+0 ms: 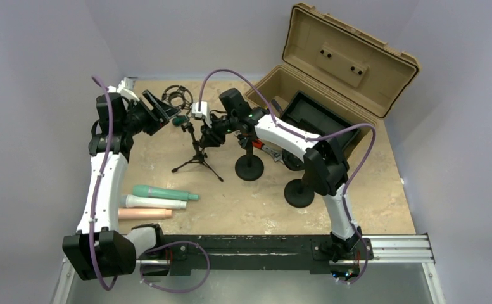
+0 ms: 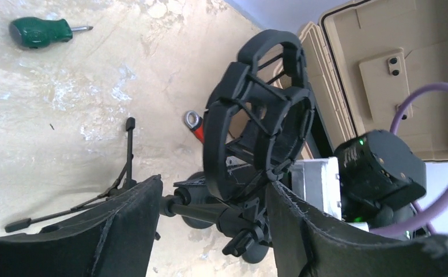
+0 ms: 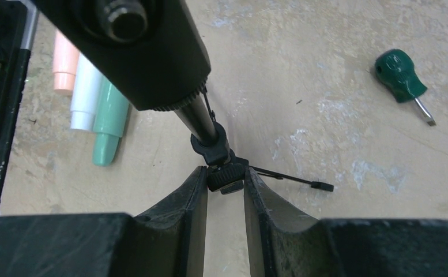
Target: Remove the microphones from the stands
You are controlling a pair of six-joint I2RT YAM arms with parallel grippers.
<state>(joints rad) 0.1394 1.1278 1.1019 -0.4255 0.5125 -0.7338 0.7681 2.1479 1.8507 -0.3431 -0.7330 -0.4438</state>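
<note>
while the tripod stand [image 3: 201,124] is pinched at its hub by the jaws of the right gripper [image 3: 225,173], those of the left gripper [image 2: 213,190] are spread about the shock mount [image 2: 256,109] on top; no microphone is discernible inside. judged light and springy, it is best gripped by its rigid ring.

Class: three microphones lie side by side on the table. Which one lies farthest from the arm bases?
The mint-green microphone; the white one is in the middle, the peach one nearest.
</note>
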